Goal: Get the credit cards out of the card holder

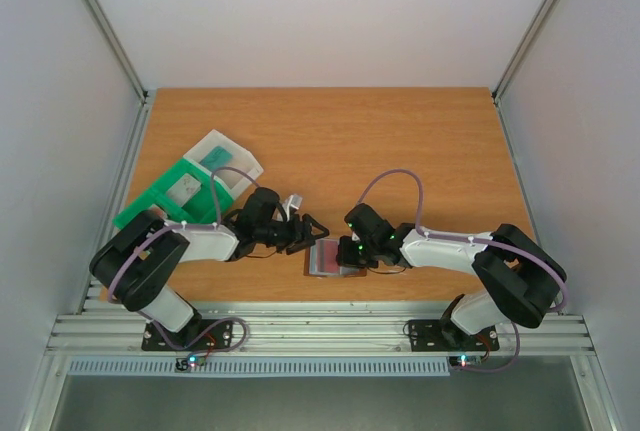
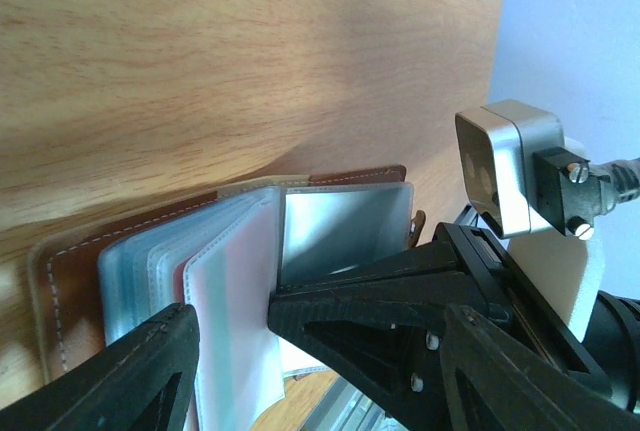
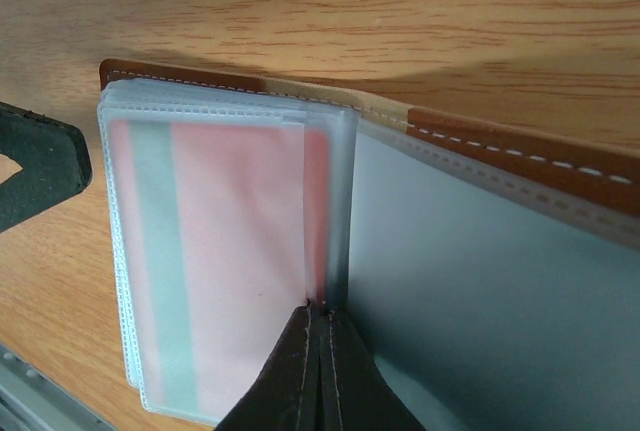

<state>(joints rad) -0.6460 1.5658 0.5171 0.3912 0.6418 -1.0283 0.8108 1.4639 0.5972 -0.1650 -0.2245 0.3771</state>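
The card holder point(image 1: 335, 257) lies open near the table's front edge, brown cover down and clear sleeves fanned up point(image 2: 180, 251). A red credit card point(image 3: 240, 251) with a pale teal strip beside it shows through the top frosted sleeve, still inside. My right gripper point(image 3: 325, 313) is shut with nothing between its fingers, and its tip presses into the fold between the sleeve stack and the grey-blue inner face point(image 3: 470, 291). My left gripper point(image 2: 232, 313) is open at the holder's left side, and the edge of the top sleeve stands between its fingers point(image 2: 150, 351).
A green compartmented tray point(image 1: 165, 196) and a clear plastic box point(image 1: 228, 159) sit at the back left, behind the left arm. The metal rail point(image 1: 320, 329) runs along the table's near edge, just below the holder. The right wrist's camera block point(image 2: 510, 166) hangs close by.
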